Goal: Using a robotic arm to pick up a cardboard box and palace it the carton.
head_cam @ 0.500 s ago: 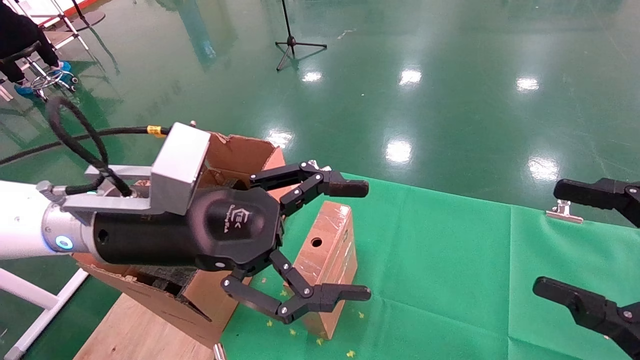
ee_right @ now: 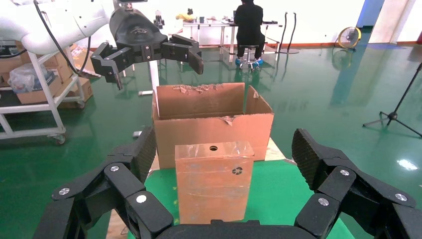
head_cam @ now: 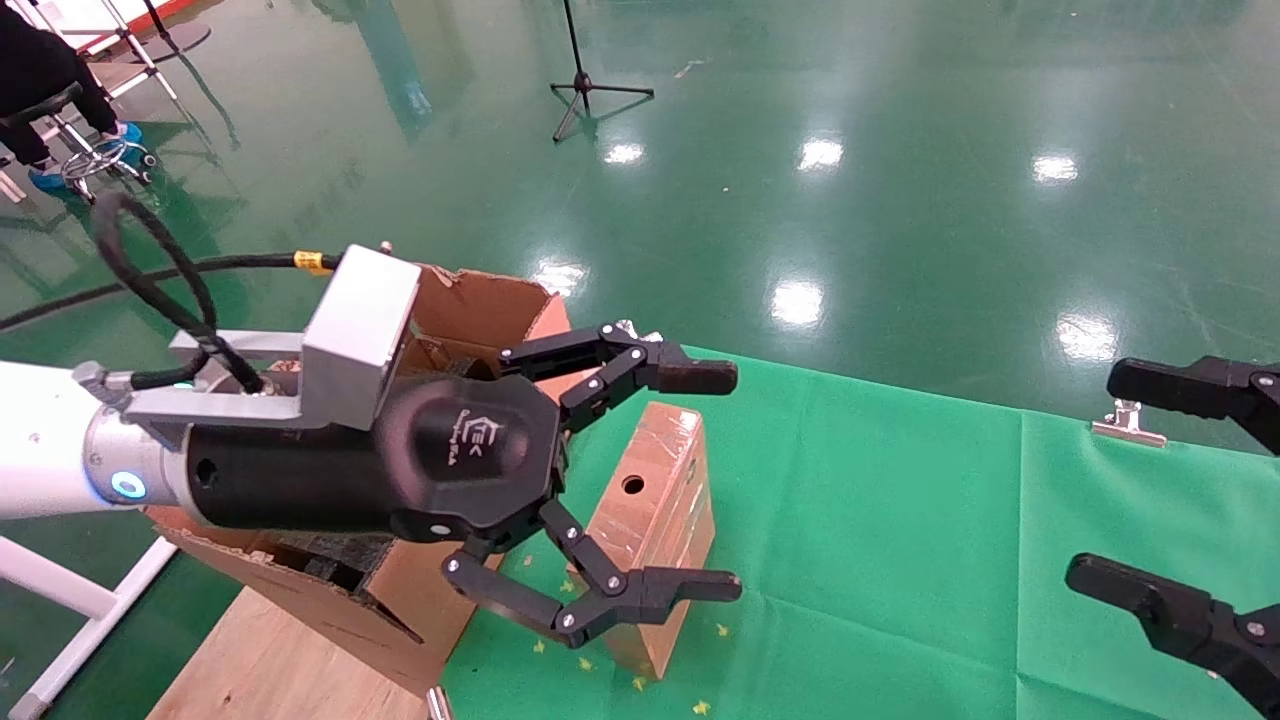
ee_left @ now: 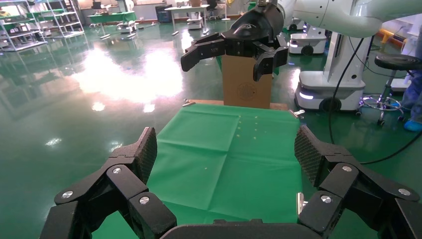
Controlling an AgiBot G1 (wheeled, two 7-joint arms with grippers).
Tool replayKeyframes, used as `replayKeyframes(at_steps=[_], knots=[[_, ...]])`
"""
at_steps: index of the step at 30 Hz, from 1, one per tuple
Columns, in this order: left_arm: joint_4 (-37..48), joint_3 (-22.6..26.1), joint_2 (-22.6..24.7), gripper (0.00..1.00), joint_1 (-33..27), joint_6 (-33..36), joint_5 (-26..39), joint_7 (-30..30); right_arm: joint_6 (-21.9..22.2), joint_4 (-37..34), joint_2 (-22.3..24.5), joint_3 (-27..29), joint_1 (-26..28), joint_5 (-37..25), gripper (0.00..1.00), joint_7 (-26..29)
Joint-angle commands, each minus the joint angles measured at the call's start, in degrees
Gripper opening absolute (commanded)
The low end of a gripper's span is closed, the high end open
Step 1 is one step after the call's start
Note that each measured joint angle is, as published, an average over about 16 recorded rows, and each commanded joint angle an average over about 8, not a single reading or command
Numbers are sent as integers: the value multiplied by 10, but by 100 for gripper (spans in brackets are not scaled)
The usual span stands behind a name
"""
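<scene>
The cardboard box (head_cam: pixel 655 500) stands upright on the green cloth (head_cam: pixel 900 560), taped, with a round hole in its top face. It also shows in the right wrist view (ee_right: pixel 214 184). The carton (head_cam: pixel 480 300) stands just behind it, flaps ragged, with black foam inside; it shows in the right wrist view too (ee_right: pixel 214 127). The robotic arm's left gripper (head_cam: pixel 728 482) hovers open and empty above the box and the carton. In the right wrist view it (ee_right: pixel 157 69) hangs high over the carton. My right gripper (head_cam: pixel 1095 475) is open and empty at the right edge, facing the box.
The carton rests on a wooden board (head_cam: pixel 260 660). Metal clips (head_cam: pixel 1128 425) hold the cloth's edge. Another brown box (ee_left: pixel 247 87) stands beyond the cloth's far end, behind the right gripper (ee_left: pixel 222 67). A tripod (head_cam: pixel 585 85) and a seated person (ee_right: pixel 249 27) are on the floor.
</scene>
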Motion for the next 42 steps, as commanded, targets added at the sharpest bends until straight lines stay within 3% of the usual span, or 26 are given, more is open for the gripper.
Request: replayKeyframes(at_steps=[1,2,8,10,17,26,31,37,42], knots=[[0,0,0,100,0,0,0,0,0,0,0,0,0,0,99,0],[0,0,0,100,0,0,0,0,0,0,0,0,0,0,93,0],[1,4,-5,100,-2,-9,17,-1,0,0,0,0,0,0,18,0],[-1,8,-9,100,-6,-21,37,-6,0,0,0,0,0,0,0,0],[-15,27,-11,100,-35,-79,115,-36,0,0,0,0,0,0,0,0],[-17,31,-5,100,-46,-102,135,-43,0,0,0,0,0,0,0,0],[-35,50,-9,100,-72,-134,210,-63,0,0,0,0,0,0,0,0],[-42,94,18,100,-144,-145,315,-124,0,0,0,0,0,0,0,0],[-40,132,38,100,-200,-134,396,-219,0,0,0,0,0,0,0,0]])
